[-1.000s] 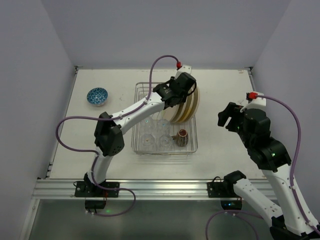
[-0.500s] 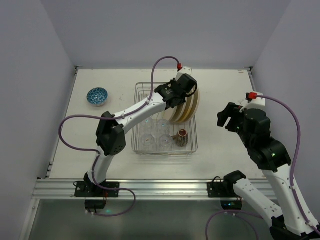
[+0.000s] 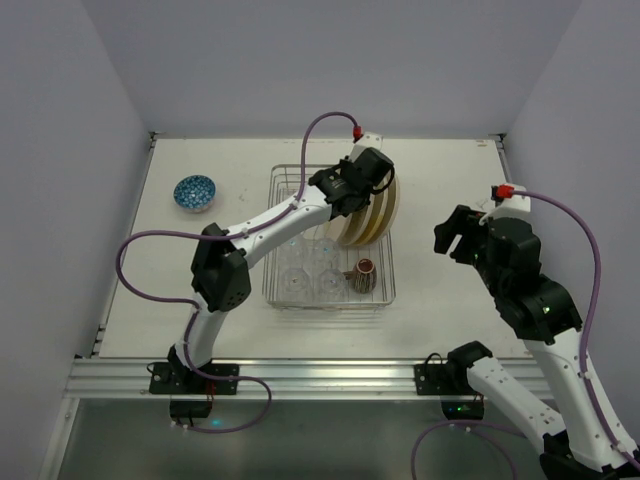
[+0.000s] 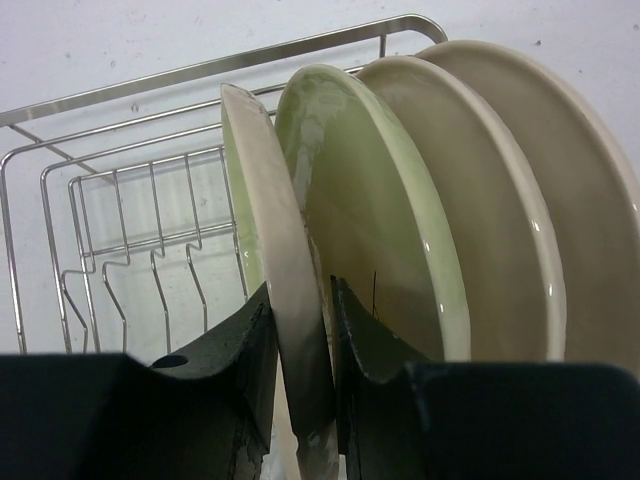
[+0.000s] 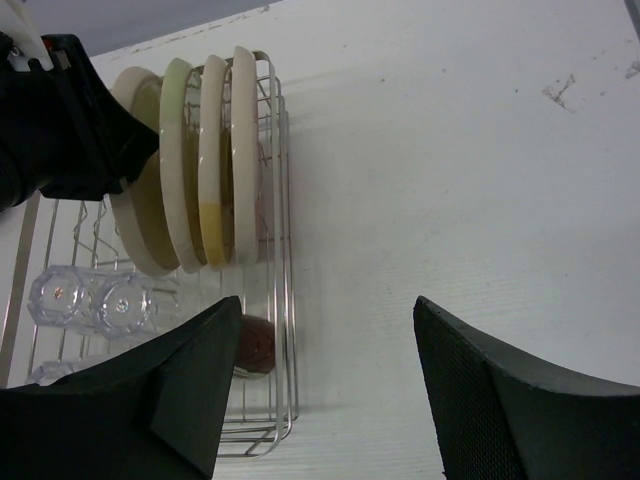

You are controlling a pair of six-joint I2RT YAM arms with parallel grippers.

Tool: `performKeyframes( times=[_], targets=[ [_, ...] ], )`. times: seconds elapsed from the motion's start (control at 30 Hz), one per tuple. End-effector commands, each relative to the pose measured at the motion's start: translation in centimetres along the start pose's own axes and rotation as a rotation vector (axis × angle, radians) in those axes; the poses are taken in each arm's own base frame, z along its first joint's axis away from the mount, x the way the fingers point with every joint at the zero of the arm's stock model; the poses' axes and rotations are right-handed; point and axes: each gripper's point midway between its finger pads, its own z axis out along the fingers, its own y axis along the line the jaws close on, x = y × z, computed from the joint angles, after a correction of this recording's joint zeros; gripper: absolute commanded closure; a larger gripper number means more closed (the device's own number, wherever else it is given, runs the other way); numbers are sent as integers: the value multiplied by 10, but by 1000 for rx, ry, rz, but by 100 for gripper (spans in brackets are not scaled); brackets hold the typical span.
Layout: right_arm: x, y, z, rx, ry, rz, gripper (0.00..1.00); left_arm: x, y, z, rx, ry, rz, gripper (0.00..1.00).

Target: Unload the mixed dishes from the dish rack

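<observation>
Plate (image 4: 272, 230) pinched by left tool (image 4: 300, 300).

A cream table (image 3: 450, 170) lies between pale grey walls (image 3: 60, 150); an aluminium rail (image 3: 320, 375) runs along its near edge.

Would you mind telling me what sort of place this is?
Most likely a robotics lab test cell, not a real kitchen: plain pale walls box in a white table, two white-and-black robot arms are bolted to an aluminium rail, and a silver wire dish rack holds cream and pale-green round plates.
</observation>
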Motion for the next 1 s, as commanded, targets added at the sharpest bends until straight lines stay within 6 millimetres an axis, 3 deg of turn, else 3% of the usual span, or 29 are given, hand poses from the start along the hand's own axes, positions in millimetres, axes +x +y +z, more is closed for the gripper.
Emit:
performKeyframes(
  times=[0.0,0.27,0.57,0.97],
  targets=[
    [-2,4,4,-21,-14,-4,28,-39,14,-17,-16,-96,-44,100],
    [-3,4,3,-23,-23,-3,28,-71,23,-42,-24,-198,-105,100],
    [-5,5,1,-34,-28,-6,27,-90,28,-57,-26,-266,-148,100],
    [-6,6,0,-37,-28,-11,27,-127,32,-94,-6,-386,-221,100]
  ],
)
